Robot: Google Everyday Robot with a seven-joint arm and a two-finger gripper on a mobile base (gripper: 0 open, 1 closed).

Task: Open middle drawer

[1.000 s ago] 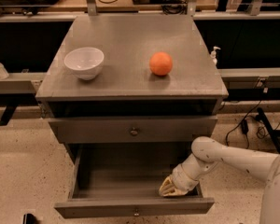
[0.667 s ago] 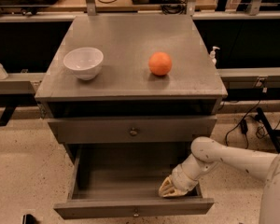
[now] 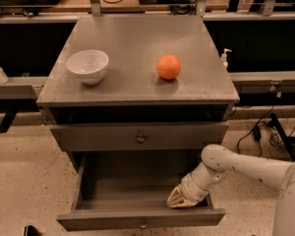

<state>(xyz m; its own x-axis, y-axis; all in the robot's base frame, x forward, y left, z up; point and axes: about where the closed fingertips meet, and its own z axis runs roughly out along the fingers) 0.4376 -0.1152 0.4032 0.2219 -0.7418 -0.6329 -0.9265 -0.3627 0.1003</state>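
Note:
The middle drawer (image 3: 137, 219) is pulled far out below the cabinet top. Its low grey front panel has a small round knob (image 3: 143, 225), and its plain grey box inside holds nothing but my gripper. My gripper (image 3: 179, 199) is inside the drawer at the front right corner, just behind the front panel. My white arm (image 3: 236, 168) reaches in from the right. The drawer above (image 3: 88, 136) has its own knob (image 3: 140, 138) and is shut.
A white bowl (image 3: 88, 66) and an orange ball (image 3: 168, 67) sit on the grey cabinet top (image 3: 137, 38). Cables (image 3: 258, 132) lie on the speckled floor to the right. Dark shelving and rails run behind the cabinet.

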